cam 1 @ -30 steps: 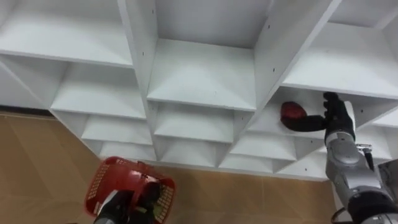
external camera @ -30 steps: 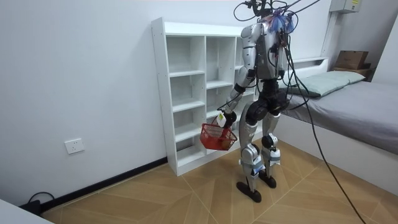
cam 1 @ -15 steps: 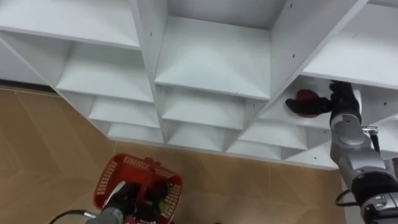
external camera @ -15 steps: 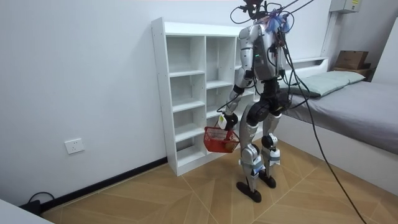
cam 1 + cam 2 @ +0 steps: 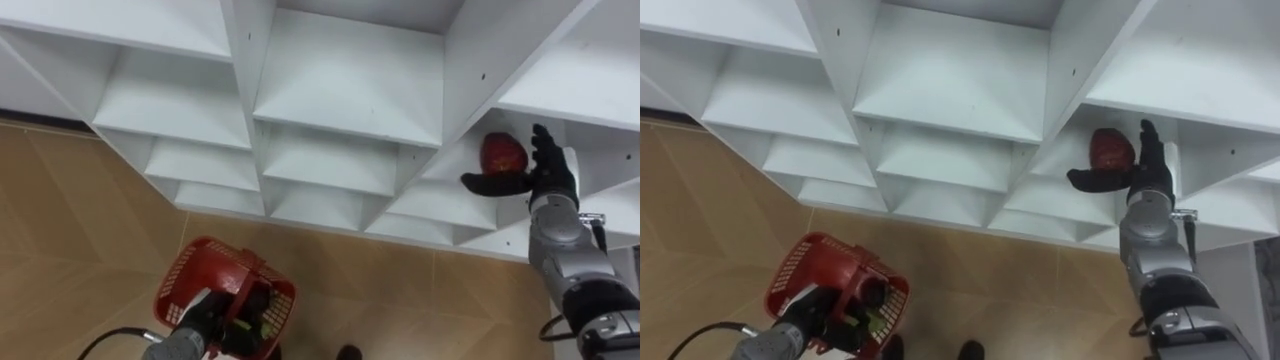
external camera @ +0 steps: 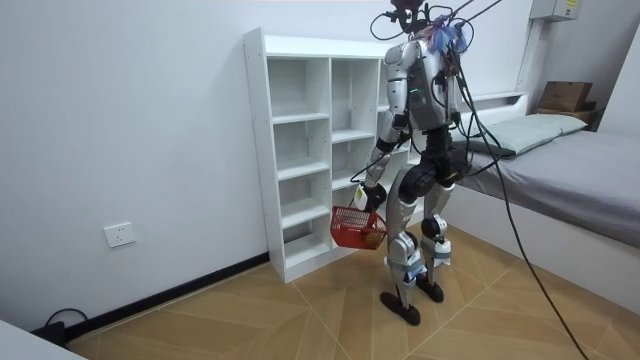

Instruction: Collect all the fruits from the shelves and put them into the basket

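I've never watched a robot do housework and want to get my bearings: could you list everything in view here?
shelf: one, white, in front of the robot
fruit: one, red, at a shelf compartment on the robot's right
basket: one, red, hanging low over the floor
contents: count unclear, partly green-yellow, in the basket
floor: wood, brown, under the shelf
bed: one, grey, room view's right
pillow: one, pale, on the bed
box: one, brown, behind the pillow
socket: one, white, low at the room view's left
right hand: dark, thumb under the fruit, not gripping it
left hand: dark, gripping the basket's handle
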